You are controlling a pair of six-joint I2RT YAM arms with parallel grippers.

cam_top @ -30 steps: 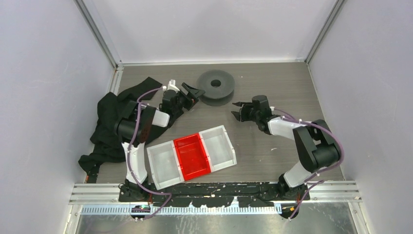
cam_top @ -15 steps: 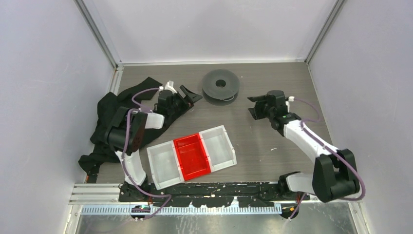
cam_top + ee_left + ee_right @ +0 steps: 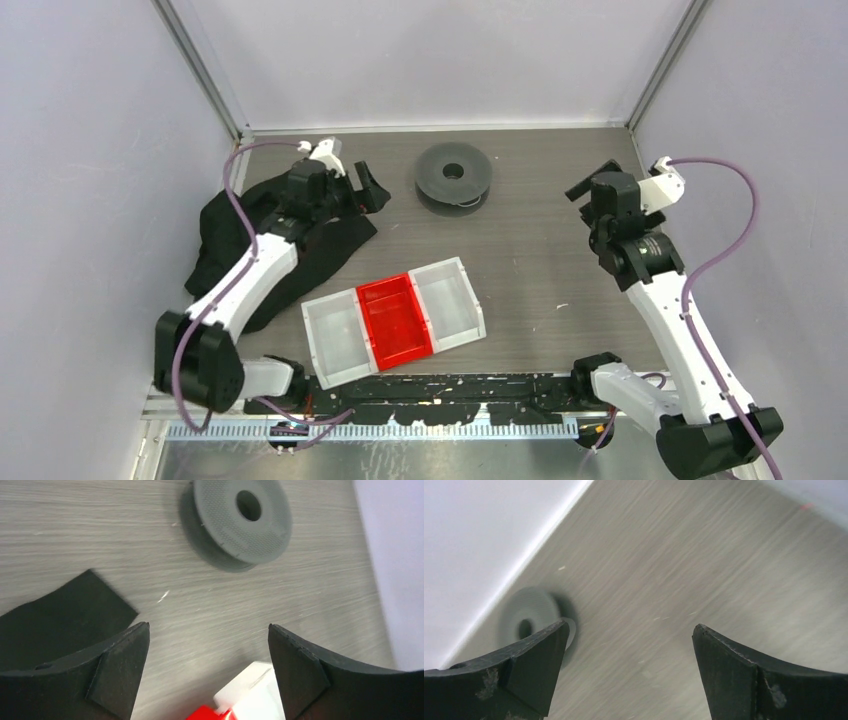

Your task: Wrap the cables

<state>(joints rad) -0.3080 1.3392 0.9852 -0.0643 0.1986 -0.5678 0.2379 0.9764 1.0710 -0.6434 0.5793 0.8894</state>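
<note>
Left pincer (image 3: 207, 626) and right pincer (image 3: 630, 625) gape empty either side of dimpled grey spool (image 3: 230, 527).

Flat on the far middle of the wooden table (image 3: 540, 270): a grey spool (image 3: 454, 177). Left of it, left gripper (image 3: 372, 190) by a black cloth (image 3: 235, 250); right gripper (image 3: 592, 184) well right. Near edge: three-part tray (image 3: 332, 342), middle compartment red.

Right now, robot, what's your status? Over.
Left hand open, empty. Right hand open, empty. No white cable clearly seen; grey spool sits far centre. Black cloth under left arm.
</note>
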